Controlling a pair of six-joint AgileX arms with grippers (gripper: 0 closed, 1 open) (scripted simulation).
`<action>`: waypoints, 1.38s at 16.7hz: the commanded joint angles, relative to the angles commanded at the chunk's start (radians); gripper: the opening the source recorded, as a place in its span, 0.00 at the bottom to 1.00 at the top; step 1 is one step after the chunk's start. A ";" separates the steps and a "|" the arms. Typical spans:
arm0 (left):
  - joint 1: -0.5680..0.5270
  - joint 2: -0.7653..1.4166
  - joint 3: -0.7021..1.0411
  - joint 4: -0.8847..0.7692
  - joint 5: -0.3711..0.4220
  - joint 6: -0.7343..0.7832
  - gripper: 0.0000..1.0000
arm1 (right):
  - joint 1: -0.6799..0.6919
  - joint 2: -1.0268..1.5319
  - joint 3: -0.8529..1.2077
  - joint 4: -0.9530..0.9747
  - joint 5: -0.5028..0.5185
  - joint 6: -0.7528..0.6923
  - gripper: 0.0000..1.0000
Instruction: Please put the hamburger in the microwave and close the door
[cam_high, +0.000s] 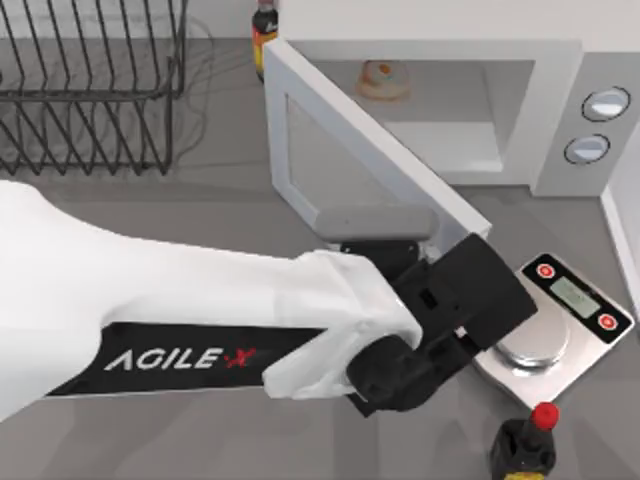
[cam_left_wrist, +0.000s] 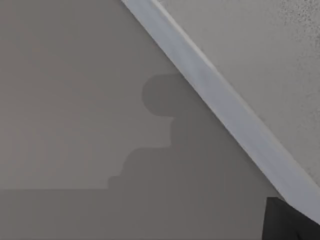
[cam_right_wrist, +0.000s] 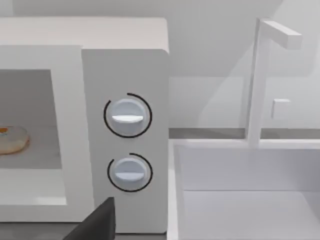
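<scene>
The hamburger lies at the back of the white microwave's cavity, and the right wrist view catches it at the cavity's edge. The door stands open, slanting from its hinge at the cavity's left toward the table's front right. No handle shows on the outer face near the free end. My left gripper sits against that outer face, near the free end. In the left wrist view the door's white edge runs close across.
A kitchen scale lies just right of the left gripper. A red-capped dark bottle stands at the front edge. A wire dish rack fills the back left, with another bottle behind the hinge. A white sink adjoins the microwave's right.
</scene>
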 joint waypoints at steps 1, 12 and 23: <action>-0.001 0.002 0.002 -0.001 0.000 -0.001 0.00 | 0.000 0.000 0.000 0.000 0.000 0.000 1.00; -0.039 0.191 0.313 -0.164 -0.038 -0.079 0.00 | 0.000 0.000 0.000 0.000 0.000 0.000 1.00; 0.036 0.303 0.487 -0.273 -0.071 -0.132 0.00 | 0.000 0.000 0.000 0.000 0.000 0.000 1.00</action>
